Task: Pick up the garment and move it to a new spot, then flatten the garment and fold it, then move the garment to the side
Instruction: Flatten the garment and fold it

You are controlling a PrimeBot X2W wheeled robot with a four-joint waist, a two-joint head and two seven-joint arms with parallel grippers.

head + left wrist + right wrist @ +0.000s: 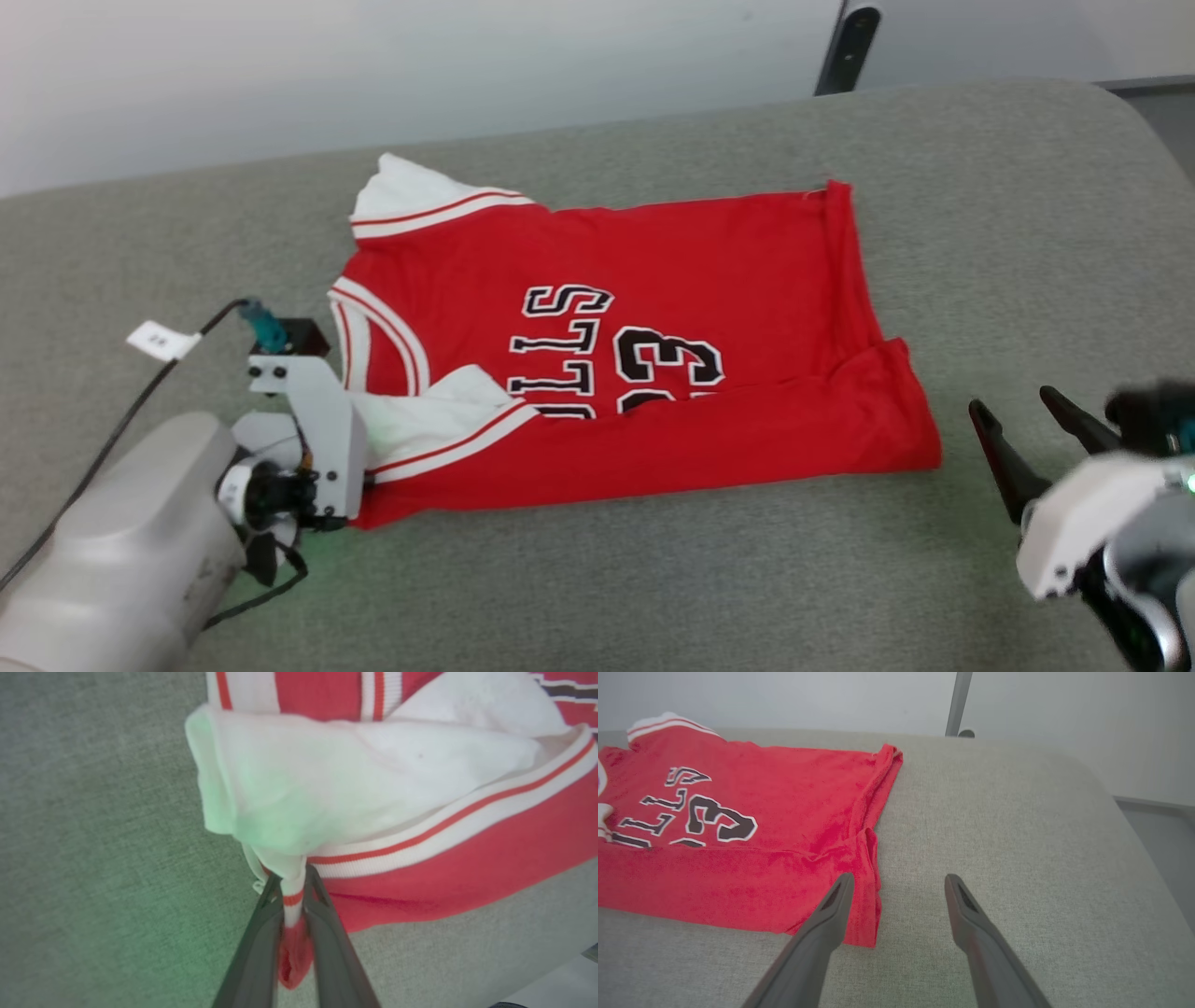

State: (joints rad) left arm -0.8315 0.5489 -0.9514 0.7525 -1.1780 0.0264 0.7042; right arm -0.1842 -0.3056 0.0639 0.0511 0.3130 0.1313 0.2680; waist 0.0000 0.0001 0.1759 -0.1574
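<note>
Your left hand (293, 879) is pinching the garment (672, 271) at its near-left corner: bunched white sleeve cloth, striped trim and a bit of red fabric are squeezed between the two dark fingers (252, 952). The garment lies spread on the grey fabric worktop (980, 233), collar toward your left and hem toward your right. Its near edge is folded over the lower part of the black lettering. Your right hand (900, 877) hovers with its fingers spread wide over bare worktop, near the garment's near-right hem corner and apart from it in the head view
</note>
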